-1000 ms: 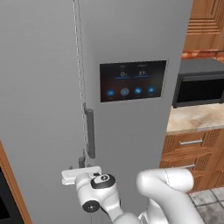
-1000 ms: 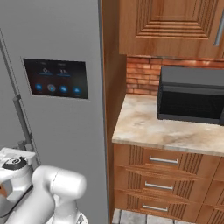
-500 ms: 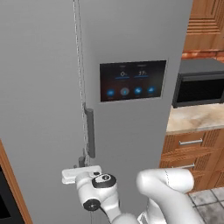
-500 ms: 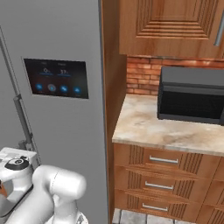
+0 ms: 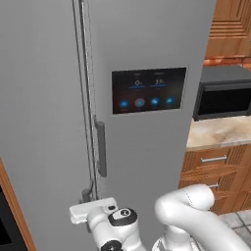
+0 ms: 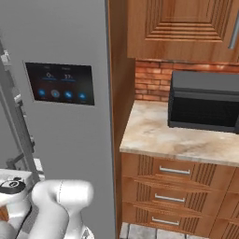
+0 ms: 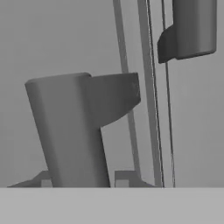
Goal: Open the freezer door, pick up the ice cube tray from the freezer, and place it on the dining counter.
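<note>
At bottom of freezer door (image 5: 44, 98), gripper (image 7: 78, 181) is straddling vertical bar handle (image 7: 70, 131), fingertips flanking it, appearing closed on bar; door is starting to open, handle's long axis upright.

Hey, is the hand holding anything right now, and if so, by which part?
The hand has its fingertips on either side of the freezer door's bar handle, below its top end; whether they are clamped on it cannot be told.
</note>
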Robot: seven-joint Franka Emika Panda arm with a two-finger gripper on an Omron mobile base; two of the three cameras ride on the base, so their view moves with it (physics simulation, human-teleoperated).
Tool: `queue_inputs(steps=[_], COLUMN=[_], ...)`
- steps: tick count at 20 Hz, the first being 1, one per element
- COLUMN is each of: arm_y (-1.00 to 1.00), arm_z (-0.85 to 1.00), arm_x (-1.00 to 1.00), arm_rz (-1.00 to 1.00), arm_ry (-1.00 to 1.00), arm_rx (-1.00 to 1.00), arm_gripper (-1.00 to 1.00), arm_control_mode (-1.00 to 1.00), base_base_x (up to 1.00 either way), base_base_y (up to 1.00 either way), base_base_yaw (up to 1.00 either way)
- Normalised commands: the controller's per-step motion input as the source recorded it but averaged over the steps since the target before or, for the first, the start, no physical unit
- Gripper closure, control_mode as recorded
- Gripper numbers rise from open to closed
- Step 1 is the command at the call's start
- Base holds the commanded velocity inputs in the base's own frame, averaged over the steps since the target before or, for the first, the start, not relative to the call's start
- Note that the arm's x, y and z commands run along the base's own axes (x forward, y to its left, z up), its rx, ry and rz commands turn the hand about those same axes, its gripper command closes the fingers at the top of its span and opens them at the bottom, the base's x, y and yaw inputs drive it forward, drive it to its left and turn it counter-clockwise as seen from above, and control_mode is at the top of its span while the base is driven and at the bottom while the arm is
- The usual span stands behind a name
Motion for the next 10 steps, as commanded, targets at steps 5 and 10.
queue_inputs(steps=[5, 10], arm_y=[0.53, 0.7], arm_z=[0.0, 0.0], arm_x=[-0.97, -0.79], arm_rz=[0.01, 0.07], arm_ry=[0.0, 0.0], arm_rx=[-0.01, -0.04], arm_gripper=[1.0, 1.0], arm_control_mode=[-1.0, -1.0], base_base_x=[0.0, 0.0], base_base_y=[0.0, 0.0], base_base_yaw=[0.0, 0.0])
